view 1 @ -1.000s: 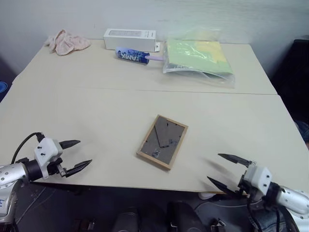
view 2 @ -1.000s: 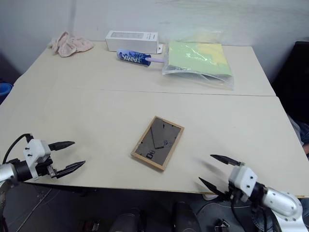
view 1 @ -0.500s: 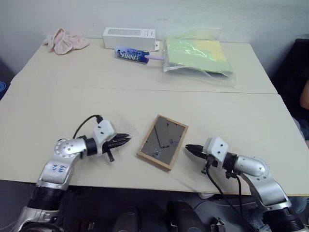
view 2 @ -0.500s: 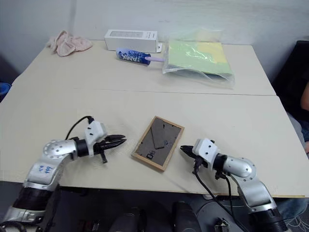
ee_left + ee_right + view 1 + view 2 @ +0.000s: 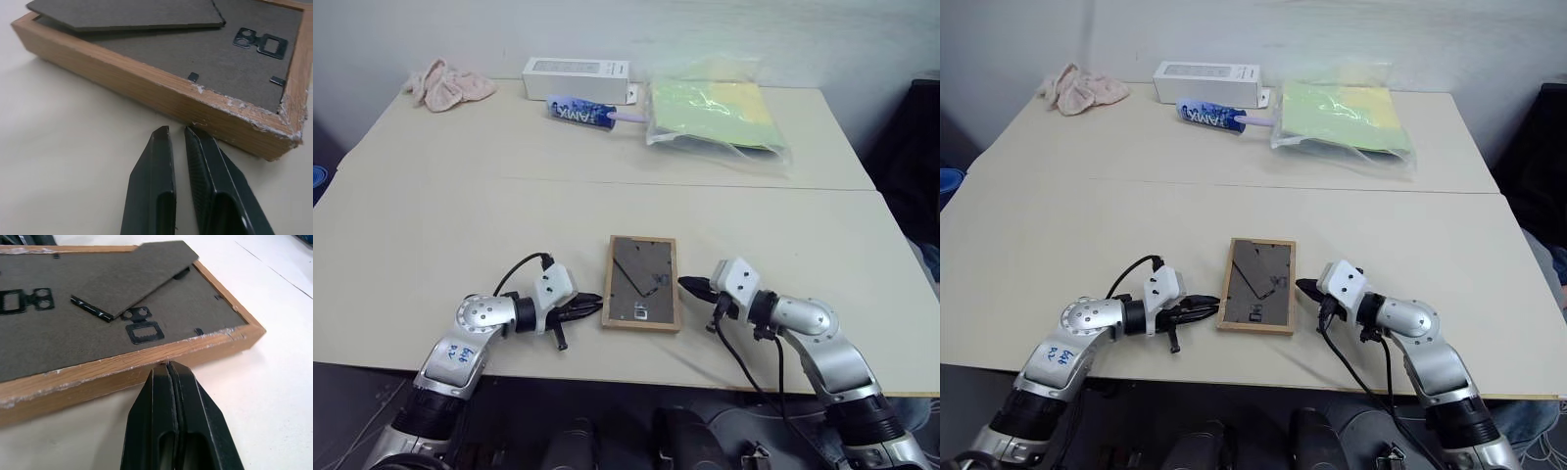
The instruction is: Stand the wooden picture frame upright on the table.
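Observation:
The wooden picture frame lies flat on the table near its front edge, with the grey-brown backing and dark fold-out stand facing up. My left gripper is shut, low over the table, with its tips against the frame's left wooden side. My right gripper is also shut, and its tips press the frame's right side. The two grippers flank the frame from opposite sides and neither holds it. The picture side faces down and is hidden.
At the table's far side lie a pink cloth, a white oblong box, a blue tube and a clear bag of green-yellow sheets. A seam crosses the table. The front edge runs just behind both grippers.
Both grippers have shut and come in from the table's front corners to the frame's sides. The frame has turned from a slant to square with the table's edge.

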### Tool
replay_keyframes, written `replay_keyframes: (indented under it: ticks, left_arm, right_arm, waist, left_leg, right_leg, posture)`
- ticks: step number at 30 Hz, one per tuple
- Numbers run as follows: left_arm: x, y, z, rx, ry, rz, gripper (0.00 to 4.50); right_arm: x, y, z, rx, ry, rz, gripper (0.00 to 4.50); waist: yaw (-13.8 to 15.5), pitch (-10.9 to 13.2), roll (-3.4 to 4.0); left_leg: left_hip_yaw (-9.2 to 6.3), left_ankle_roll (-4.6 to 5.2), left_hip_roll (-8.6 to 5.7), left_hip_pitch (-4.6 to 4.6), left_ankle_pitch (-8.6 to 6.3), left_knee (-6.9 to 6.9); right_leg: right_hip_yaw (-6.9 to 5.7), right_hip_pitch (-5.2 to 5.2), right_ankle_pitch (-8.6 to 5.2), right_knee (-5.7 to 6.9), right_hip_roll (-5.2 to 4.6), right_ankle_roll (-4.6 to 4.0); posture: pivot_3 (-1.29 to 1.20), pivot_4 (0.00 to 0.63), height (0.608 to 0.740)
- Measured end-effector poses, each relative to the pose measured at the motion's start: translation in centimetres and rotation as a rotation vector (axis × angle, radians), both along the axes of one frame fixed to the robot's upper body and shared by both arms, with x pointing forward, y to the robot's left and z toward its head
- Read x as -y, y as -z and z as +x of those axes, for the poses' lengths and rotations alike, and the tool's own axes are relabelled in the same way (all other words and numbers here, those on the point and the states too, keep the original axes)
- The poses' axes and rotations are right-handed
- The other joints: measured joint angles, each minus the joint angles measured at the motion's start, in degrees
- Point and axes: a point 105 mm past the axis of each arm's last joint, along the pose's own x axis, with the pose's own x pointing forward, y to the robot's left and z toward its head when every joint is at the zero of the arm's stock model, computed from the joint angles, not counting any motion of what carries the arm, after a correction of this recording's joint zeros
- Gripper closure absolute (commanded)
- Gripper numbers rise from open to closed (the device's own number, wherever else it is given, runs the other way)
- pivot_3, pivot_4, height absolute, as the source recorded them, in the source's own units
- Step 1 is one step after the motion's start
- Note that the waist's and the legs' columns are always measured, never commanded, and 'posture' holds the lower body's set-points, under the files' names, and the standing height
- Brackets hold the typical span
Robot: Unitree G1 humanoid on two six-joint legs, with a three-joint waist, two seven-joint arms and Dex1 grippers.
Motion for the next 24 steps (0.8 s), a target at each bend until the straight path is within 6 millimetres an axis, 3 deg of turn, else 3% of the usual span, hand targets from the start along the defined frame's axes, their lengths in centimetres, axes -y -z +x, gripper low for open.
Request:
replay_keyframes:
  ticks: [3, 6, 9, 13, 15, 24]
  left_arm:
    - [-1.1, -0.1, 0.0, -0.02, -0.044, -0.006, 3.82]
    - [-3.8, -0.7, 0.1, -0.126, -0.151, -0.04, 3.11]
    - [-5.8, -1.5, -0.5, -0.388, -0.244, -0.163, 2.18]
    - [-5.0, -3.2, -1.0, -0.792, -0.265, -0.243, 0.94]
    - [-4.2, -3.9, -1.2, -0.901, -0.25, -0.25, 0.37]
    - [-1.2, -3.2, -0.2, -1.003, -0.227, -0.227, 0.37]
  right_arm:
    - [-0.1, 0.1, -0.2, -0.01, -0.02, -0.007, 4.5]
    - [0.8, 0.0, -0.5, -0.014, -0.034, -0.039, 4.5]
    - [1.6, -0.3, -1.5, -0.016, -0.072, -0.084, 4.5]
    - [1.0, 0.1, -3.1, -0.046, -0.153, -0.13, 4.5]
    - [0.7, 0.3, -3.3, -0.053, -0.164, -0.135, 4.5]
    - [-0.1, 0.7, -3.1, -0.067, -0.154, -0.134, 4.5]
  waist:
    - [-0.15, 0.0, 0.0]
    - [-0.12, 0.0, 0.0]
    - [-0.06, 0.0, -0.01]
    - [1.04, 0.02, -0.08]
    - [1.21, 0.01, -0.09]
    - [1.29, 0.0, -0.09]
  left_leg:
    - [0.0, 0.0, 0.01, 0.0, 0.0, -0.01]
    - [-0.02, -0.01, 0.02, 0.01, 0.0, -0.01]
    - [-0.06, 0.0, 0.02, 0.0, 0.0, -0.01]
    - [-0.11, 0.02, -0.04, -0.04, 0.01, 0.09]
    - [-0.09, 0.04, -0.1, -0.02, 0.0, 0.07]
    - [-0.08, -0.06, -0.08, 0.03, 0.04, 0.14]
  right_leg:
    - [0.0, 0.0, 0.0, 0.0, 0.01, 0.0]
    - [0.0, 0.0, 0.0, 0.02, 0.01, -0.01]
    - [-0.02, 0.03, -0.01, 0.0, 0.0, -0.01]
    - [-0.04, 0.06, -0.01, 0.02, 0.02, 0.01]
    - [0.01, 0.06, -0.01, 0.03, 0.0, 0.01]
    - [0.03, 0.06, -0.01, 0.09, 0.02, 0.01]
  posture:
    - [0.0, 0.15, 0.74]
    - [0.0, 0.15, 0.74]
    - [0.0, 0.15, 0.74]
    - [0.0, 0.15, 0.74]
    - [0.0, 0.15, 0.74]
    - [0.0, 0.15, 0.74]
